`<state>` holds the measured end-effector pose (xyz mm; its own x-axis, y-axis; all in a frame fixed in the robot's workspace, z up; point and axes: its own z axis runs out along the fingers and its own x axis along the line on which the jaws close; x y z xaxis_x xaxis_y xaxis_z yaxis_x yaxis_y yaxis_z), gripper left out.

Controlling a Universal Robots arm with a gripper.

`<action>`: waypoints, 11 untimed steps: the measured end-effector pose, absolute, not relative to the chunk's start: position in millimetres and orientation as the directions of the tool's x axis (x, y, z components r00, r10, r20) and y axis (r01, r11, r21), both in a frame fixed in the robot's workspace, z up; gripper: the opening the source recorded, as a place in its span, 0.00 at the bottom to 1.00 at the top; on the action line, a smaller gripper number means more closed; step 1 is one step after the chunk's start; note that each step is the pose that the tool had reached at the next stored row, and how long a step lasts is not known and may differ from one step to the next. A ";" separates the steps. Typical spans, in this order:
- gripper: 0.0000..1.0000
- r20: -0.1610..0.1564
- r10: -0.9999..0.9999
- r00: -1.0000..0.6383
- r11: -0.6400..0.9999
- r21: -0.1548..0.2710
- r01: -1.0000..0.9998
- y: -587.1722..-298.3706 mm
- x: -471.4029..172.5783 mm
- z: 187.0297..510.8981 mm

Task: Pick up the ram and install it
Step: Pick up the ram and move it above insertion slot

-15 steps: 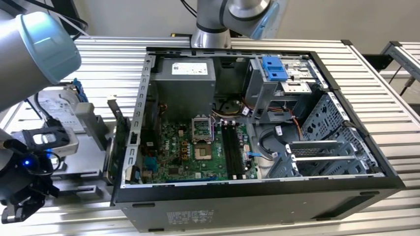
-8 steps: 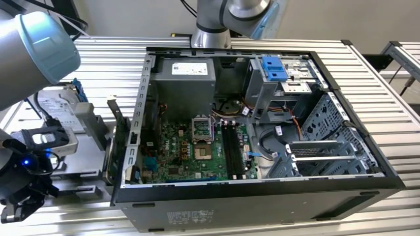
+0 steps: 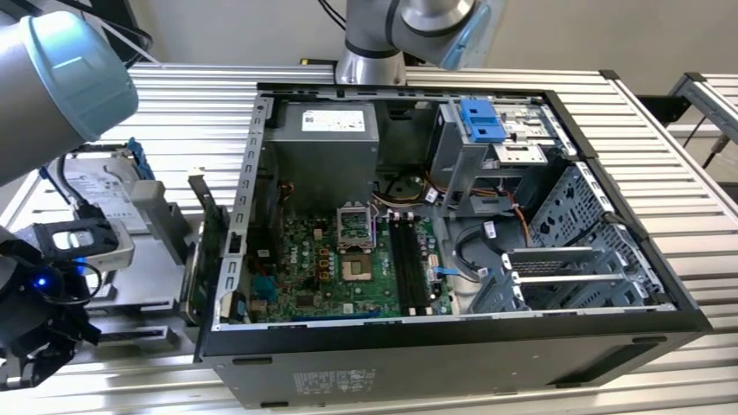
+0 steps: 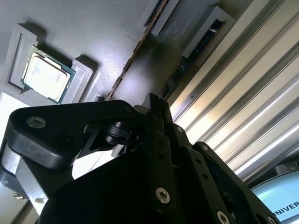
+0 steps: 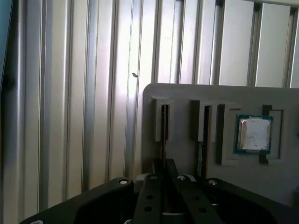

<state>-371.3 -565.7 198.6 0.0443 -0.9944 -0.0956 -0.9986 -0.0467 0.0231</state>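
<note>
Gripper (image 5: 163, 162) hangs low over the grey tray (image 5: 187, 93); it is closed. In the first wrist view its tip sits right at one end of the ram (image 5: 164, 133), in line with it; contact cannot be made out. The ram stands on edge in a tray slot. A second stick (image 5: 202, 140) stands on edge in the next slot, just beside it. A chip (image 5: 254, 135) lies flat in a recess further along. The tray rests on the slatted table (image 5: 70, 93). In the exterior view the gripper is outside the open case (image 3: 461, 354), to the exterior view's left.
</note>
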 end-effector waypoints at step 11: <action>0.00 -0.096 -0.994 0.044 -0.047 0.023 -0.999 -565.7 -371.3 219.2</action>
